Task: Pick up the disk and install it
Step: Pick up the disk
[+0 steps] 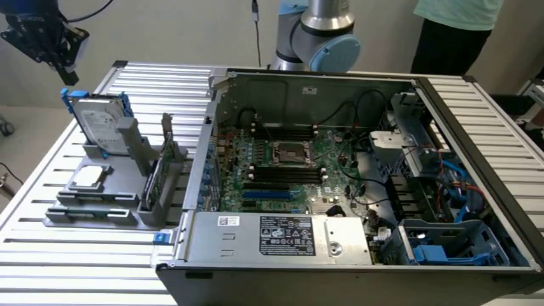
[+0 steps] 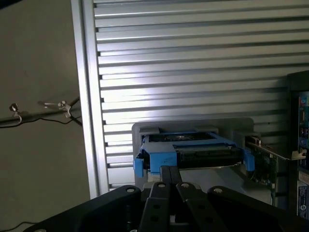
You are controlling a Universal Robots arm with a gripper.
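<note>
- Approach step, I judge: black gripper (image 1: 68,76) hovers just above the rectangular silver-grey metal disk (image 1: 100,124) in its bright blue plastic bracket (image 2: 159,159), upright in a grey stand (image 1: 129,141).
- Fingers (image 2: 164,176) pinched together, empty.
- Grasping calls for parting them over the bracket's top edge.

End effector (image 1: 68,77) raised at the exterior view's left, pointing straight down, fingers (image 2: 165,180) together

A slatted metal table (image 1: 76,274) forms the work surface. A plain pale wall (image 1: 170,32) stands at the far side. Beige floor (image 1: 21,159) lies at the exterior view's left. A person (image 1: 455,32) stands far right.
</note>
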